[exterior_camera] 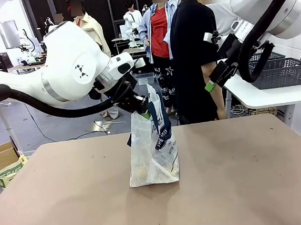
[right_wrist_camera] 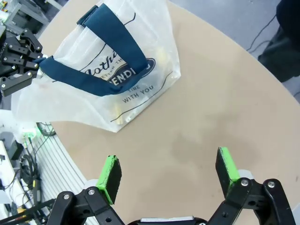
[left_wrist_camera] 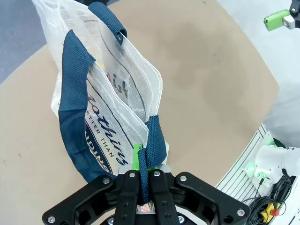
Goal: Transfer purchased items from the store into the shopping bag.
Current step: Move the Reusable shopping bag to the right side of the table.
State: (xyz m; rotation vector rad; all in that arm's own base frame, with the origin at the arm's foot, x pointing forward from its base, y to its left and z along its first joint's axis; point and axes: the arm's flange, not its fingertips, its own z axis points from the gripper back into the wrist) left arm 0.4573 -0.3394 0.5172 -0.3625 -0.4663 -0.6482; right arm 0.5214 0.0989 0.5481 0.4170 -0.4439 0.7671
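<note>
The shopping bag (exterior_camera: 155, 154) stands on the brown table, translucent white with navy strap handles and a navy logo. My left gripper (exterior_camera: 139, 105) is shut on one handle at the bag's top and holds it up; in the left wrist view the strap (left_wrist_camera: 154, 140) runs between the closed fingers (left_wrist_camera: 136, 161). Pale items show dimly at the bag's bottom (exterior_camera: 143, 171). My right gripper (exterior_camera: 211, 84) hangs open high above the table's right side with nothing in it; its green pads (right_wrist_camera: 111, 174) stand wide apart over bare table, the bag (right_wrist_camera: 117, 70) lying beyond them. The store (exterior_camera: 281, 72), a dark grey mesh basket, sits on a white side table at the right.
A person in a black shirt (exterior_camera: 193, 61) stands at the far side of the table, to the right of the bag. The white side table (exterior_camera: 265, 94) lies beyond the table's right corner. Wide bare tabletop (exterior_camera: 240, 178) surrounds the bag.
</note>
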